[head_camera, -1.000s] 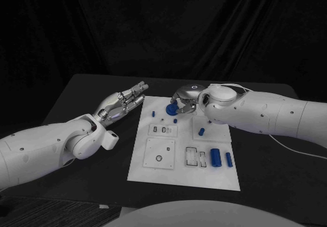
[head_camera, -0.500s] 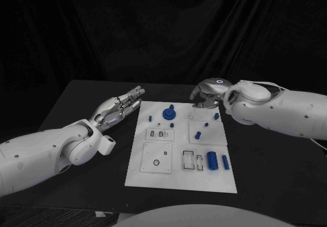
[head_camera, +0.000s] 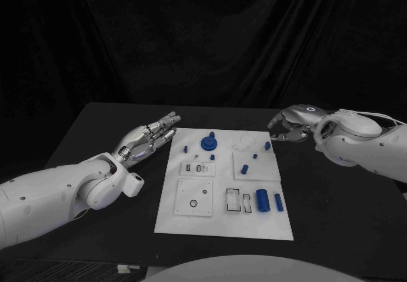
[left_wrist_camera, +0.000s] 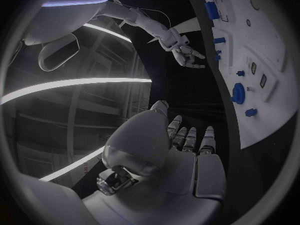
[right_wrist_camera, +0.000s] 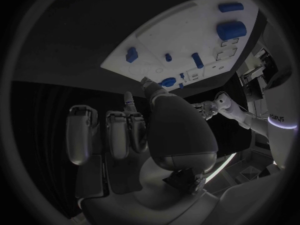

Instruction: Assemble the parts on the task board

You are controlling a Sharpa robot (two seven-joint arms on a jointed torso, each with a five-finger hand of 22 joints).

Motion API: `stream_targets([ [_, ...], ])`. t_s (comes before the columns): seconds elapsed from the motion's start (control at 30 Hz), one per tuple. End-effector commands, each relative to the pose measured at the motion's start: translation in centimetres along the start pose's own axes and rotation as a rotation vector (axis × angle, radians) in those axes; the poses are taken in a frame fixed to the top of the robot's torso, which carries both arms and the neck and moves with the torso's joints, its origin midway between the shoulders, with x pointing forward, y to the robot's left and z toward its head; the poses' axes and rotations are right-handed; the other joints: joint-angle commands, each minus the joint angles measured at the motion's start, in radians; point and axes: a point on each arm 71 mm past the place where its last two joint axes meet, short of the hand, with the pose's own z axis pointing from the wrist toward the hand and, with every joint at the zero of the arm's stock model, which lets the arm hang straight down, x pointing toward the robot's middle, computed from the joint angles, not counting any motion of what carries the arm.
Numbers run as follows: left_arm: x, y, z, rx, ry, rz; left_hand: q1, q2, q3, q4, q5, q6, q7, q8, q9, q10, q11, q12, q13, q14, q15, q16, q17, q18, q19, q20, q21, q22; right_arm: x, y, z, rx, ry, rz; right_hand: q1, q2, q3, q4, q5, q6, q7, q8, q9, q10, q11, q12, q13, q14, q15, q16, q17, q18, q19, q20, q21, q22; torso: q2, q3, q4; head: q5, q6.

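Board: white board (head_camera: 227, 183) lies flat in the middle of the black surface (head_camera: 93, 129), between the two arms.
Gear: round blue gear (head_camera: 207, 142) stands near the board's far edge, on its left half; also seen from the left wrist (left_wrist_camera: 238, 93).
Pegs: a small blue peg (head_camera: 267, 145) sits at the far right edge, nearest the right hand; another (head_camera: 245, 169) stands near the board's middle right.
Cylinders: a thick blue cylinder (head_camera: 263, 200) and a thinner one (head_camera: 277, 201) lie side by side on the near right part of the board.
Left hand: left hand (head_camera: 149, 136) hangs just beside the board's left edge, fingers straight and together, holding nothing, touching no part.
Right hand: right hand (head_camera: 291, 127) is off the board's far right corner, fingers loosely bent and apart, empty; the left wrist view (left_wrist_camera: 186, 55) shows it the same way.
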Motion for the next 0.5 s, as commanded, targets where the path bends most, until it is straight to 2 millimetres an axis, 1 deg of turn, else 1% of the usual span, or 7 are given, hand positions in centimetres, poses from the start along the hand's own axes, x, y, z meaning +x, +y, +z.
stream_targets([
  [0.03,0.2,0.0,0.0,0.019,0.005,-0.008,0.002,0.000,0.006,0.001,0.005,0.003,0.005,0.004,0.001,0.000,0.010,-0.007,-0.002,0.000,0.004,-0.004,-0.001,0.019,0.001,0.008,-0.006,-0.001,0.6,-0.6,-0.5,0.009,0.003,0.000,-0.007,0.004,-0.006,0.005,-0.011,-0.009,0.000,-0.007,-0.003,0.106,-0.002,0.003,0.263,0.106,-0.007,0.003,0.263,0.001,0.027,-0.008,-0.010,0.220,0.000,-0.0011,-0.0019,0.002,-0.002],
  [0.1,0.2,0.0,0.0,0.017,0.005,-0.008,0.001,-0.001,0.007,0.000,0.005,0.001,0.006,0.004,0.001,0.000,0.011,-0.007,-0.002,0.000,0.005,-0.004,-0.001,0.019,0.001,0.008,-0.006,-0.001,1.0,-0.9,-0.6,0.015,0.009,0.001,-0.008,0.003,-0.009,0.008,-0.019,-0.011,-0.001,-0.009,-0.004,0.106,-0.003,0.003,0.263,0.106,-0.008,0.003,0.263,0.001,0.026,-0.009,-0.011,0.220,0.001,-0.0015,-0.0021,0.001,-0.003],
  [0.23,0.2,0.1,-0.1,0.016,0.005,-0.009,0.001,-0.001,0.007,0.000,0.005,0.001,0.006,0.004,0.001,0.000,0.011,-0.007,-0.002,0.000,0.005,-0.004,-0.001,0.019,0.001,0.008,-0.006,-0.001,1.7,-1.2,-0.7,0.025,0.025,0.000,-0.011,0.001,-0.022,0.018,-0.048,-0.015,-0.001,-0.012,-0.007,0.106,-0.003,0.003,0.263,0.106,-0.010,0.003,0.263,0.003,0.022,-0.011,-0.018,0.218,0.000,-0.0014,0.0001,-0.002,-0.003],
  [0.33,0.2,0.1,-0.1,0.016,0.006,-0.010,0.001,-0.001,0.007,0.000,0.005,0.001,0.006,0.004,0.001,0.000,0.011,-0.007,-0.002,0.000,0.005,-0.004,-0.001,0.019,0.001,0.008,-0.006,-0.001,2.2,-1.3,-0.8,0.027,0.033,0.001,-0.013,-0.002,-0.032,0.027,-0.071,-0.015,0.001,-0.012,-0.009,0.106,-0.002,0.003,0.263,0.106,-0.010,0.003,0.263,0.003,0.020,-0.012,-0.021,0.217,0.001,-0.0009,0.0018,-0.002,-0.004],
  [0.4,0.2,0.1,-0.1,0.015,0.006,-0.010,0.001,-0.002,0.008,0.000,0.005,0.001,0.006,0.004,0.001,0.000,0.011,-0.007,-0.002,0.000,0.005,-0.004,-0.001,0.019,0.001,0.009,-0.006,-0.001,2.5,-1.3,-0.8,0.027,0.034,0.002,-0.014,-0.002,-0.035,0.029,-0.077,-0.014,0.001,-0.012,-0.009,0.106,-0.002,0.003,0.263,0.106,-0.010,0.003,0.263,0.003,0.020,-0.012,-0.021,0.217,0.001,-0.0004,0.0028,-0.002,-0.004],
  [0.47,0.2,0.1,-0.2,0.014,0.005,-0.010,0.001,-0.002,0.008,0.000,0.005,0.001,0.006,0.004,0.001,0.000,0.011,-0.007,-0.002,0.000,0.005,-0.004,-0.001,0.019,0.001,0.009,-0.006,-0.001,2.7,-1.3,-0.6,0.026,0.035,0.002,-0.014,-0.002,-0.035,0.030,-0.078,-0.014,0.002,-0.012,-0.009,0.106,-0.002,0.003,0.263,0.106,-0.010,0.003,0.263,0.003,0.020,-0.012,-0.022,0.217,0.002,0.0000,0.0019,0.000,-0.007],
  [0.5,0.1,0.1,-0.2,0.014,0.005,-0.010,0.001,-0.002,0.008,0.000,0.005,0.001,0.006,0.004,0.001,0.000,0.011,-0.007,-0.002,0.000,0.005,-0.004,-0.001,0.019,0.001,0.009,-0.006,-0.001,2.8,-1.3,-0.6,0.025,0.037,0.001,-0.012,-0.002,-0.035,0.030,-0.077,-0.013,0.002,-0.011,-0.009,0.106,-0.002,0.003,0.263,0.106,-0.010,0.003,0.263,0.003,0.020,-0.012,-0.022,0.217,0.001,-0.0003,0.0003,0.002,-0.009],
])
